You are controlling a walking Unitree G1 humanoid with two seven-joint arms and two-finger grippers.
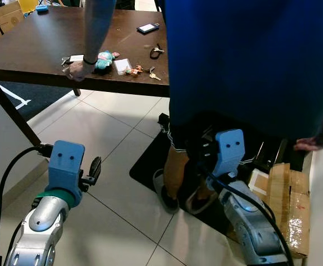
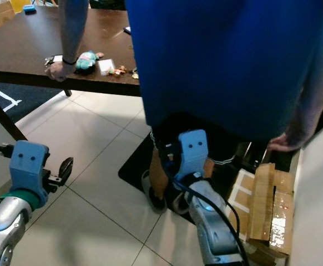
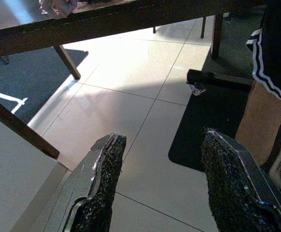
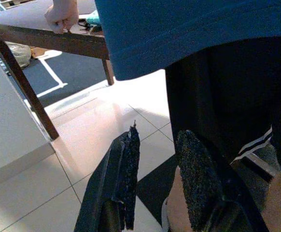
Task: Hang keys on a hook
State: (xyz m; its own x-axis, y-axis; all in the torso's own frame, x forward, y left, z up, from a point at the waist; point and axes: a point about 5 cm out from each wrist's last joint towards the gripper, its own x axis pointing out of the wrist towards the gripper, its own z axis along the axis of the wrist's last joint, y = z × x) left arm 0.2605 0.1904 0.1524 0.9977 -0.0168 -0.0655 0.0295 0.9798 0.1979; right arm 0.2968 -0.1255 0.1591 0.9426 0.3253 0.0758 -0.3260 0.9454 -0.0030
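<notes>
Keys point(image 1: 150, 72) lie on the dark table point(image 1: 34, 50), near its front edge, beside a person's hand point(image 1: 75, 71); from the eye views we judge the task not yet begun, with pickup and hanging both outstanding, and we can identify no hook. A person in blue stands close ahead. Left wrist view: the left gripper point(image 3: 162, 181) is spread wide, empty, above floor tiles. Right wrist view: the right gripper point(image 4: 157, 176) is parted more narrowly, holding nothing, close to the person's legs.

No readable text, label, brand or number anywhere; the small cards on the surface point(image 1: 34, 50) are too blurred.
</notes>
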